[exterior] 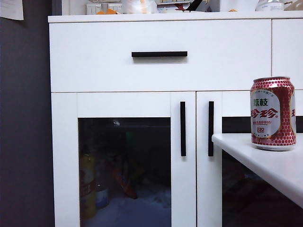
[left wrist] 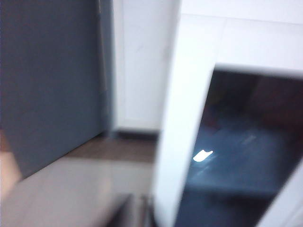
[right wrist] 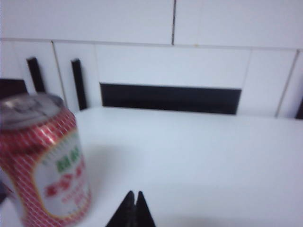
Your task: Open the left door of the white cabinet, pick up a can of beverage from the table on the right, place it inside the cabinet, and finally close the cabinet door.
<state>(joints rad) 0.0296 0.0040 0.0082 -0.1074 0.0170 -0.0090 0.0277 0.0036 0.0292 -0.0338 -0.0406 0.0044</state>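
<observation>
Exterior view: frontal, close, level with the white cabinet doors, table corner at right. Left wrist view: blurred, near the cabinet's side, facing a glass panel and floor. Right wrist view: low over the table, facing the cabinet; shares the can of beverage and door handles with the exterior view.
</observation>
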